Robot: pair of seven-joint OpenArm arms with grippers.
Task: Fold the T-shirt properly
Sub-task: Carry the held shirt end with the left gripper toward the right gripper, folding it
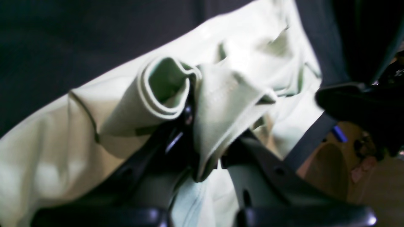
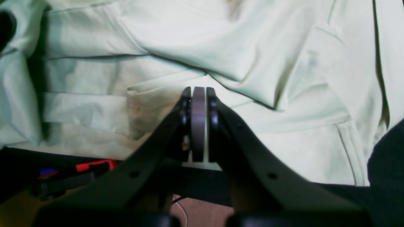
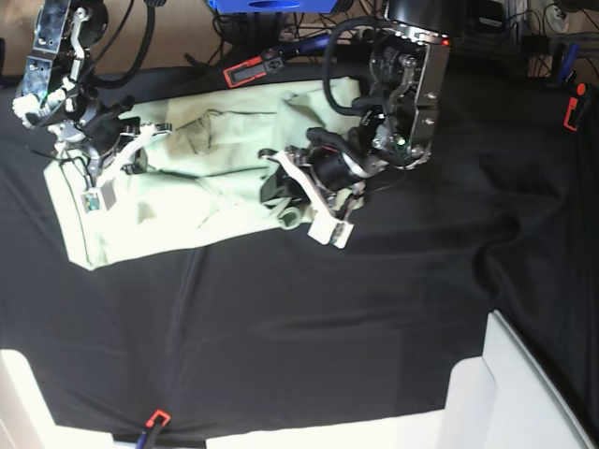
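Base view: T-shirt crumpled, unfolded; left end effector pinching its edge, right end effector closed empty above it.

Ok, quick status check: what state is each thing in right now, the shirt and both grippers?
T-shirt: spread on the black cloth, rumpled, not yet folded, one edge bunched and lifted.
Left gripper: shut on the T-shirt, a fold of fabric pinched between its fingers.
Right gripper: shut, fingers pressed together, over the T-shirt with no fabric visibly held.
Black table cloth: laid out, some wrinkles.
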